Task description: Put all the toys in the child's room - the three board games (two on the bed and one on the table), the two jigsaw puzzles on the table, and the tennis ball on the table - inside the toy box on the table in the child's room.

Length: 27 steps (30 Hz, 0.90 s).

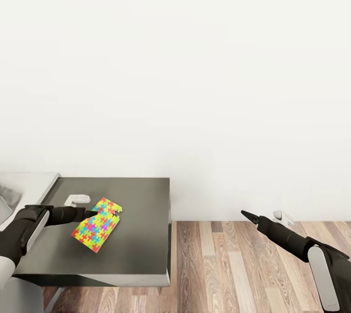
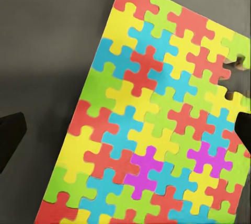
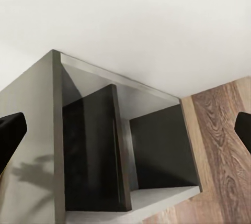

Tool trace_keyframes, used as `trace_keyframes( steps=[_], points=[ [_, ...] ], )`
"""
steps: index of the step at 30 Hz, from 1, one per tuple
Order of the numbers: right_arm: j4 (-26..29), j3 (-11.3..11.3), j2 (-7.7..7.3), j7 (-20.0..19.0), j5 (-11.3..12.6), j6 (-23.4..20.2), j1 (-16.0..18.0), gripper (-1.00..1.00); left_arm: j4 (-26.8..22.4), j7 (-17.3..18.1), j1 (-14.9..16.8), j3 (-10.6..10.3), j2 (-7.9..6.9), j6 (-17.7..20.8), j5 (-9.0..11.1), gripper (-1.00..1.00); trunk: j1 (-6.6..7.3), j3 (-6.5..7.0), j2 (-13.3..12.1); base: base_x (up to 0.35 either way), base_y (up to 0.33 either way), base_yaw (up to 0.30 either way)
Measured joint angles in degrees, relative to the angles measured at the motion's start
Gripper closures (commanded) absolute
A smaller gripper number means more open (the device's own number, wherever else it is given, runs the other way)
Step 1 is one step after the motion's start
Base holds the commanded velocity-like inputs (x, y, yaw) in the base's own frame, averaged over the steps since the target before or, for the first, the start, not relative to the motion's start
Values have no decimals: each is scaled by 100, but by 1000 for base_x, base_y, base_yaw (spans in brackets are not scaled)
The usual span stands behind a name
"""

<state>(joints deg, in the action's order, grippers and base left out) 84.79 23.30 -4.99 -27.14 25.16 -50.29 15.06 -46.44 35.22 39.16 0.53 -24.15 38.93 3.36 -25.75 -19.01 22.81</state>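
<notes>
Fingers (image 2: pixel 10 137) straddle the jigsaw puzzle (image 2: pixel 157 124), its corner cut off.

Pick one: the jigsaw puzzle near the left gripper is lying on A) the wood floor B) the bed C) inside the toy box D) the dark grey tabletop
D: the jigsaw puzzle lies flat on the dark grey tabletop, with the left gripper at its edge.
</notes>
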Motion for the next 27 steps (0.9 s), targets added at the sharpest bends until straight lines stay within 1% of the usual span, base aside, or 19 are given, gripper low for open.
trace_keyframes(
  steps=[3, 7, 27],
  points=[
    [0, -1, 0, 0, 0, 0, 0, -100, 16, 100, 0, -2, -25, -49, -1, -100, 0, -28, 0, 0, 0, 0],
    [4, -2, 1, 0, 0, 0, 0, -100, 22, 136, 0, -21, -28, -67, -7, -100, 0, -66, 0, 0, 0, 0],
    [8, -2, 6, 0, 0, 0, 0, -100, 24, 158, 0, -30, -21, -114, -9, -100, 0, -255, 0, 0, 0, 0]
  ],
)
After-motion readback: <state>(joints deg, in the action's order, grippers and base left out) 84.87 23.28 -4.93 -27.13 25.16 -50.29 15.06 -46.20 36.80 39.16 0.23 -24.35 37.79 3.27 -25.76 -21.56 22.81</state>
